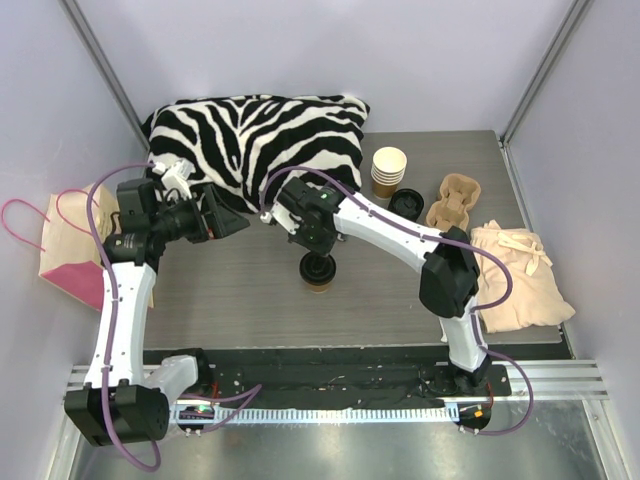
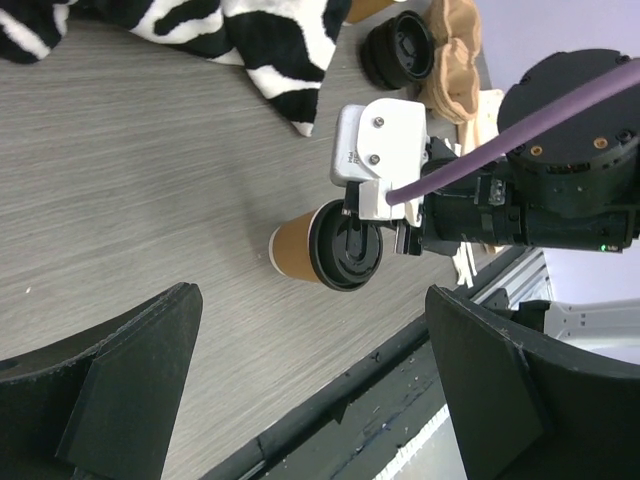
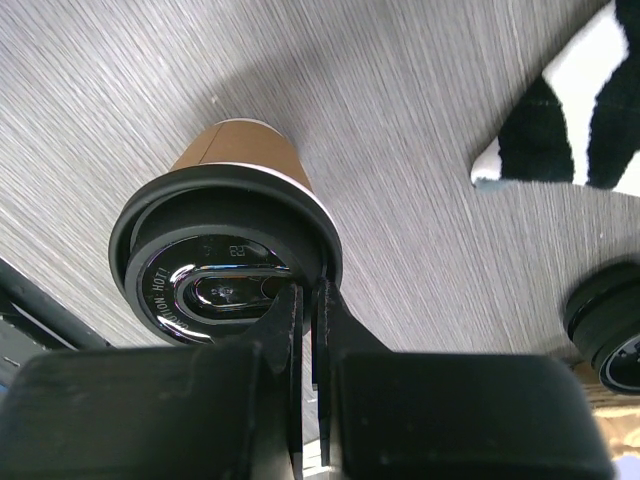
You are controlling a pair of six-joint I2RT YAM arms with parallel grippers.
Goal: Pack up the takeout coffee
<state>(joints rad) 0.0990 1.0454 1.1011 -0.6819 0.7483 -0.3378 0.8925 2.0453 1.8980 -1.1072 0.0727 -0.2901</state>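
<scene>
**One pincer on the lid, the other held wide**

One cup matters here. The takeout coffee point(image 3: 236, 165) stands upright on the grey wood-grain tabletop point(image 1: 230, 300), near its middle and towards the near edge, apart from everything else. The right pincer point(image 3: 305, 300) comes at it from above, its fingers drawn together over the rim of the black lid point(image 3: 225, 285). Both fingertips sit shut on top of the lid, so it appears to press the lid. The left pincer point(image 1: 232, 222) hangs spread wide and empty off to the left, facing the cup from just beside the zebra-striped cushion point(image 1: 260, 135).

The step in hand looks like pressing the lid down onto the cup. A hold on the rim alone would be thin: if the lid is only pressed on, it could pop free and leave the cup behind. Any later rise should therefore be slow and straight, with the cup kept level and no swing. The open left pincer could steady the brown wall if needed.

Whether the cup is bound for the pulp cup carrier point(image 1: 455, 200) at the far right or the paper bag point(image 1: 68, 248) at the left edge cannot be told.

The tabletop looks smooth and flat. Along its far side sit the cushion, a stack of lidless cups point(image 1: 388, 172) and loose black lids point(image 1: 407, 203). A cream cloth bag point(image 1: 515, 280) lies at the right. Plain pale walls point(image 1: 300, 50) close in the space on three sides.
</scene>
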